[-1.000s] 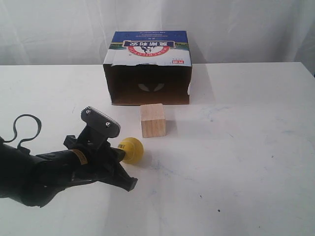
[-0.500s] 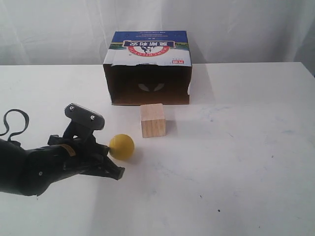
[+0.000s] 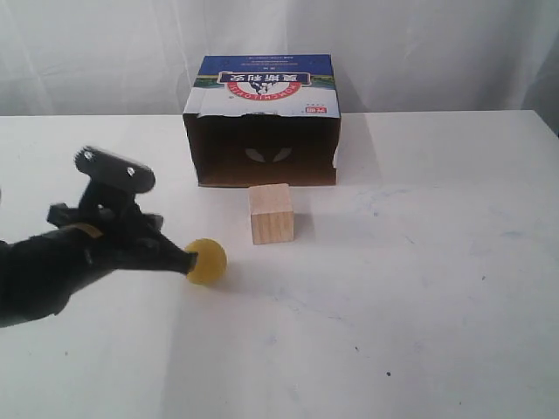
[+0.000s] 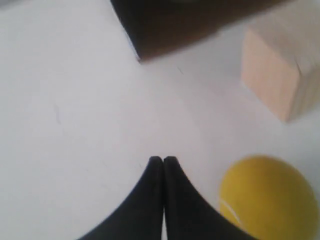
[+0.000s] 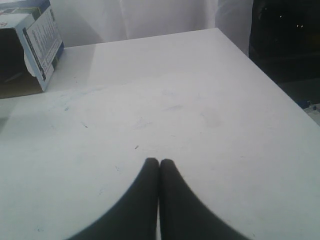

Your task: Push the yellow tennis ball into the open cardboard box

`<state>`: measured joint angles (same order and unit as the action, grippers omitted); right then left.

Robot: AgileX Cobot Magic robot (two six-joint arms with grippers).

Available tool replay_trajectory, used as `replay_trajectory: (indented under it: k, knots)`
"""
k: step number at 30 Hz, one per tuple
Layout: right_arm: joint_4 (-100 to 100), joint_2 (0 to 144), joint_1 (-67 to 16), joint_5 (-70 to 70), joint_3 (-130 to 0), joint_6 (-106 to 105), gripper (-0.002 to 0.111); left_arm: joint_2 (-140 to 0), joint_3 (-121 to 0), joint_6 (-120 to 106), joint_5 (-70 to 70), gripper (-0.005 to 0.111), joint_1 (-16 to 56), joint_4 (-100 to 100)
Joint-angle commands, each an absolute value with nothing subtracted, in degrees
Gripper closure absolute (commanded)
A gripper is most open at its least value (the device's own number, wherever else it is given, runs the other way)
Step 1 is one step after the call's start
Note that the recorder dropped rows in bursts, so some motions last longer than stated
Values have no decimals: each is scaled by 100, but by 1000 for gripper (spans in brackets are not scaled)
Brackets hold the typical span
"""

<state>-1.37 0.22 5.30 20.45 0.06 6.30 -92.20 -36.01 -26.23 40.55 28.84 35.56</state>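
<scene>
Touching the yellow tennis ball [image 3: 207, 261], the left tool [image 3: 186, 258] sits with tips pressed together.

Cardboard box [image 3: 266, 122] at rear of table [image 3: 437, 262], wooden cube [image 3: 271, 213] before it, tennis ball [image 3: 206, 260] front-left of cube

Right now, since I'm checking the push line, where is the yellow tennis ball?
In the exterior view the yellow tennis ball lies left of centre, at the tip of the left end effector, left of and apart from the wooden cube.
</scene>
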Motion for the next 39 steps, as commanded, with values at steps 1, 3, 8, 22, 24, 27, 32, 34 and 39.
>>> replay_trajectory:
  k: [1, 3, 8, 22, 24, 27, 32, 34, 39]
  knots:
    - [-130, 0, 512, 2004, 0, 629, 108, -8603, -3578, -2395, 4295, 107, 2867, 2925]
    - [-130, 0, 512, 2004, 0, 629, 108, -8647, -3578, -1638, 4023, 107, 2867, 1745]
    - [-130, 0, 512, 2004, 0, 629, 108, -9228, -3578, -578, 4114, 107, 2867, 509]
    - [-130, 0, 512, 2004, 0, 629, 108, -10619, -4536, -83, 3657, 107, 2867, 280]
    - [-130, 0, 512, 2004, 0, 629, 108, -10668, -4564, -83, 3513, 107, 2867, 280]
    - [-130, 0, 512, 2004, 0, 629, 108, -10679, -4564, -83, 3423, 107, 2867, 297]
    - [-130, 0, 512, 2004, 0, 629, 108, -10700, -4564, -407, 3422, 107, 2867, 755]
    - [-130, 0, 512, 2004, 0, 629, 108, -10744, -4564, -687, 3422, 107, 2867, 1108]
    - [-130, 0, 512, 2004, 0, 629, 108, -10860, -4564, -970, 3473, 107, 2867, 1377]
